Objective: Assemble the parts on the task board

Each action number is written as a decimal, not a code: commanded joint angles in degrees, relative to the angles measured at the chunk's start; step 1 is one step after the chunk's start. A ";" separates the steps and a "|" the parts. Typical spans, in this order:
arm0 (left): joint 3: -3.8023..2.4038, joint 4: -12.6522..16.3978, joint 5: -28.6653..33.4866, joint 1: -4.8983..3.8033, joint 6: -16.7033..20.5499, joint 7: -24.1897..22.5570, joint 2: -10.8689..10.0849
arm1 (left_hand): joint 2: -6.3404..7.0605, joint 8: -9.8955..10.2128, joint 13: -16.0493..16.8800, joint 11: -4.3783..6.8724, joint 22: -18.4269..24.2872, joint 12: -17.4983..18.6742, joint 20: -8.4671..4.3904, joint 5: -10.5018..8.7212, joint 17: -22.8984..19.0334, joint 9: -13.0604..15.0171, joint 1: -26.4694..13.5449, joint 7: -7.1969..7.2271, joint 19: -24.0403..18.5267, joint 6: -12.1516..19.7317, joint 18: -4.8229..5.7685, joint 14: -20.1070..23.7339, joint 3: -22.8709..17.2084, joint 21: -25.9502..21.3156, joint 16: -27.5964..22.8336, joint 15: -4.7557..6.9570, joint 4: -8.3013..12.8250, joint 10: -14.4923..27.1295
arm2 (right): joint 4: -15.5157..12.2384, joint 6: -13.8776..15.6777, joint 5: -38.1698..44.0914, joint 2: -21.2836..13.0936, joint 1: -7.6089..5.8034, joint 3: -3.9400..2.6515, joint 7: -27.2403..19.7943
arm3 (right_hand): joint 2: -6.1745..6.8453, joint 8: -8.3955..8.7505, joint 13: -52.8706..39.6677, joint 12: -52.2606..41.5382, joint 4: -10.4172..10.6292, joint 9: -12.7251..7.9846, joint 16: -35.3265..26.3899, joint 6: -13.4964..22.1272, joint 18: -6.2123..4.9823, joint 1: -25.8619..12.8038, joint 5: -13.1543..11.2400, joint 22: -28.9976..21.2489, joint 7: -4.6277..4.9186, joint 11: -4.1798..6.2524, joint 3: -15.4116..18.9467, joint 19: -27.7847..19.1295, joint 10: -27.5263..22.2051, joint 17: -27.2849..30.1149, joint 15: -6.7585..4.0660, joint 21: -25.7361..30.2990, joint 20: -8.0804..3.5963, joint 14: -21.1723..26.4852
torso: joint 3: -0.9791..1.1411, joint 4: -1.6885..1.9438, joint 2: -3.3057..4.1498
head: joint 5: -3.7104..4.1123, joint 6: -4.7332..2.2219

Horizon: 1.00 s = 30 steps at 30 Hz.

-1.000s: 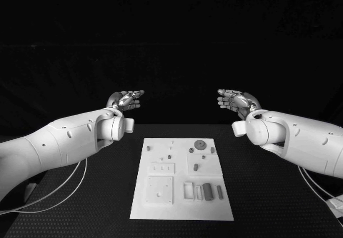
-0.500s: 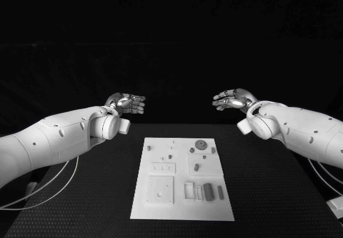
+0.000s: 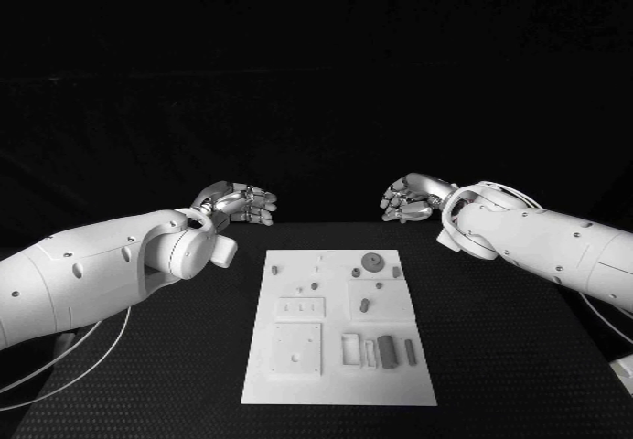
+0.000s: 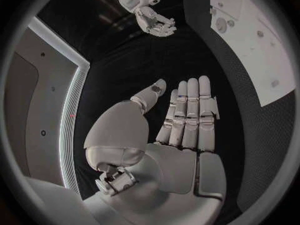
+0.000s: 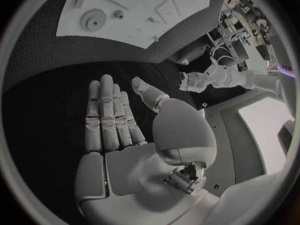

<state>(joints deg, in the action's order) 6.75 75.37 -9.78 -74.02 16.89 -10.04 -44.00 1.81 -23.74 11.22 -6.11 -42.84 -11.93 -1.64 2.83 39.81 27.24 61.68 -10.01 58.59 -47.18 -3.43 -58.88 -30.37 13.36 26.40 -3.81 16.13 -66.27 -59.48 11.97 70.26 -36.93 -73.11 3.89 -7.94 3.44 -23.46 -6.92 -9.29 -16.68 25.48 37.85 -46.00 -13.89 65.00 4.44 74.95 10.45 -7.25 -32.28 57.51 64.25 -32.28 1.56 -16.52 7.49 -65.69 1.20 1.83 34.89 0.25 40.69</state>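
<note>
The white task board (image 3: 293,389) lies in the middle of the black table, its short end toward me. Small grey parts sit on it: a round disc (image 3: 375,262) near the far end and a dark oblong block (image 3: 388,349) near the front right. My left hand (image 3: 241,203) hovers beyond the board's far left corner and holds nothing. My right hand (image 3: 412,198) hovers beyond the far right corner, also holding nothing. In the left wrist view the left hand (image 4: 184,115) has straight fingers against the black backdrop. The right hand (image 5: 112,120) shows the same in the right wrist view.
Black table surface surrounds the board on all sides. A white cable (image 3: 80,357) loops down at the front left under my left arm. The right wrist view shows the board (image 5: 181,20) with its disc (image 5: 94,21) ahead of the palm.
The right hand has come down and both hands have drawn inward toward the far end of the board. The parts on the board have not moved.
</note>
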 commanded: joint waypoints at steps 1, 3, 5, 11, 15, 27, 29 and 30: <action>-0.07 2.14 -0.97 -0.10 -1.03 -1.33 -0.55 | 0.53 0.34 0.12 -0.01 -0.10 0.44 0.05 0.28 0.20 -0.09 -0.01 0.08 0.45 -0.32 0.21 -0.40 0.45 0.18 -0.22 -0.08 -0.04 -0.59 | -0.71 -1.45 13.37 -0.02 0.01 -0.02 0.97 | 1.13 0.55 -0.23 0.76 -0.01 0.58 5.21 -2.80 -1.11 0.94 0.14 1.49 -0.79 1.31 -0.23 7.01 3.41 -4.20 -1.98 -3.60 -2.55 -5.59 | 0.88 1.32 1.74 | 0.84 -0.62; -0.08 3.08 -0.97 -0.10 -1.11 -1.43 -0.65 | 0.63 0.48 0.18 -0.03 -0.14 0.59 0.01 0.29 0.34 -0.13 -0.17 0.05 0.44 -0.29 0.25 -0.37 0.54 0.15 -0.32 -0.08 -0.08 -0.58 | -0.65 -1.42 15.35 0.18 0.01 -0.02 1.19 | 1.42 0.97 -0.19 1.23 0.02 0.63 6.64 -3.08 -1.11 0.97 0.17 1.52 -0.83 1.42 -0.13 7.88 3.73 -5.23 -2.11 -4.71 -3.05 -6.04 | 1.13 1.91 2.41 | 1.45 -1.03; -0.08 3.93 -0.97 -0.10 -1.32 -1.26 -0.78 | 0.67 0.61 0.24 -0.06 -0.18 0.74 -0.02 0.29 0.46 -0.16 -0.31 0.01 0.42 -0.25 0.29 -0.36 0.60 0.12 -0.41 -0.08 -0.13 -0.55 | -0.44 -1.38 17.74 0.48 0.04 -0.02 1.50 | 1.69 1.26 -0.19 1.49 0.07 0.67 7.47 -3.25 -1.11 0.80 0.16 1.54 -0.83 1.48 -0.06 8.27 4.05 -5.82 -2.19 -5.43 -3.28 -6.21 | 1.28 2.37 2.88 | 1.96 -1.25; -0.09 4.82 -0.97 -0.64 -1.53 -1.12 -0.98 | 0.81 0.93 0.42 -0.14 -0.27 1.13 -0.07 0.28 0.82 -0.23 -0.87 -0.07 0.35 -0.20 0.40 -0.32 0.83 0.02 -0.68 -0.09 -0.38 -0.51 | -1.63 -1.01 20.36 1.07 0.49 -0.01 2.04 | 2.39 1.98 -0.18 2.24 0.23 0.83 9.37 -3.85 -1.11 0.06 0.17 1.53 -0.93 1.70 -0.25 9.09 4.98 -7.03 -2.42 -7.46 -3.91 -6.72 | 1.97 3.33 4.41 | 2.55 -1.39; -0.10 4.81 -0.97 -0.92 -1.58 -1.09 -1.05 | 0.83 1.05 0.51 -0.15 -0.31 1.29 -0.08 0.29 0.98 -0.24 -1.11 -0.09 0.33 -0.21 0.44 -0.31 0.89 -0.02 -0.80 -0.10 -0.52 -0.51 | -3.30 -1.02 21.72 0.96 0.52 -0.02 2.39 | 2.64 2.28 -0.14 2.58 0.30 0.89 10.02 -3.97 -1.11 -0.37 0.17 1.53 -0.94 1.73 -0.31 9.34 5.21 -7.38 -2.45 -8.22 -4.11 -6.97 | 2.27 3.74 5.27 | 3.13 -1.45; -0.12 4.87 -0.97 -1.16 -1.81 -0.99 -1.11 | 0.88 1.29 0.69 -0.19 -0.39 1.59 -0.12 0.28 1.29 -0.27 -1.39 -0.14 0.30 -0.16 0.47 -0.31 0.94 -0.10 -1.02 -0.09 -0.68 -0.51 | -5.36 -2.82 25.38 0.69 1.62 0.15 3.45 | 3.26 2.93 -0.03 3.44 0.33 1.13 11.91 -4.41 -1.11 -0.83 0.16 1.54 -1.07 1.79 -0.61 9.73 5.74 -8.30 -2.52 -10.30 -4.63 -7.45 | 2.54 4.49 6.65 | 3.79 -1.11; -0.12 4.75 -0.97 -1.16 -1.82 -0.94 -1.05 | 0.89 1.31 0.71 -0.19 -0.40 1.62 -0.12 0.28 1.32 -0.27 -1.42 -0.14 0.30 -0.16 0.47 -0.31 0.95 -0.10 -1.05 -0.09 -0.70 -0.52 | -5.23 -2.89 26.04 0.80 1.76 0.19 3.72 | 3.32 3.00 -0.03 3.51 0.34 1.15 12.07 -4.43 -1.11 -0.86 0.16 1.54 -1.08 1.80 -0.64 9.73 5.79 -8.37 -2.53 -10.48 -4.67 -7.43 | 2.62 4.54 6.90 | 3.85 -1.22; -0.12 4.73 -0.97 -1.16 -1.83 -0.95 -1.04 | 0.90 1.33 0.72 -0.19 -0.40 1.64 -0.12 0.28 1.34 -0.27 -1.44 -0.15 0.29 -0.15 0.48 -0.31 0.95 -0.11 -1.06 -0.09 -0.71 -0.52 | -5.12 -3.02 26.30 0.84 1.79 0.23 3.81 | 3.35 3.01 -0.02 3.53 0.34 1.16 12.10 -4.44 -1.11 -0.88 0.16 1.53 -1.08 1.80 -0.64 9.72 5.79 -8.38 -2.52 -10.53 -4.68 -7.41 | 2.63 4.55 6.94 | 3.86 -1.25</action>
<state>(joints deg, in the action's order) 6.70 80.02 -10.52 -75.06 16.01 -10.36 -45.09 2.73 -22.79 11.88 -6.13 -43.15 -10.54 -1.63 2.82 41.10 27.03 60.75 -10.01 58.58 -47.17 -3.01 -58.87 -29.66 13.35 25.71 -3.80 15.42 -66.65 -64.65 10.39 93.56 -36.16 -71.39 4.08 -4.97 6.27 -20.79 -6.99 -5.96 -16.36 26.57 49.65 -50.11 -14.10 64.34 4.44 74.95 9.32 -5.31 -32.59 67.16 69.64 -40.61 -1.10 -26.73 2.99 -72.72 3.69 6.19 41.36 4.03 39.54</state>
